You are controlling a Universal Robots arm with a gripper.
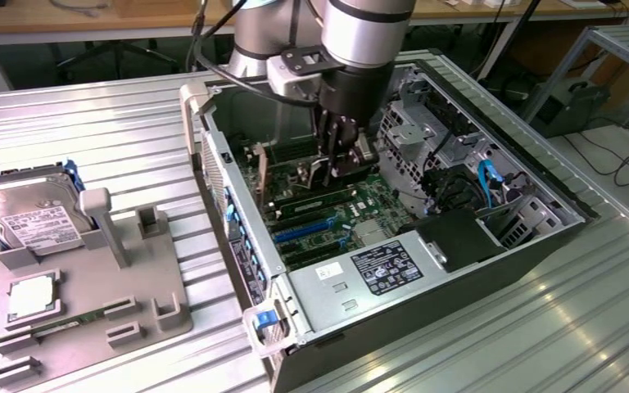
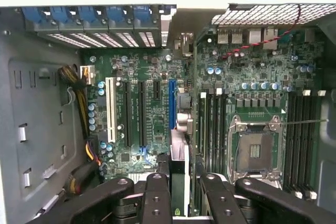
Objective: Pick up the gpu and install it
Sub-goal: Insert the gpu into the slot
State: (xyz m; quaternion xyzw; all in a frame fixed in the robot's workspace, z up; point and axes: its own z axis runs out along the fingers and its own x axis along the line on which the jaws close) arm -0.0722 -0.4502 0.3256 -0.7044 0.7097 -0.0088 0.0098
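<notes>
GPU (image 2: 179, 174) — thin, stiff, light, fragile card, held edge-on at lower centre of the wrist view, over the motherboard (image 2: 157, 77) slots. Gripper (image 2: 179, 195) closed narrow on its upper edge — best hold, clear of components.

the arm is reaching down from above, wrist pointing straight down. the end effector (image 1: 344, 155) is hanging vertical with its black fingers (image 2: 157, 198) pointing downward, closed on a thin upright card (image 2: 180, 161) standing edge-on between them.
</notes>
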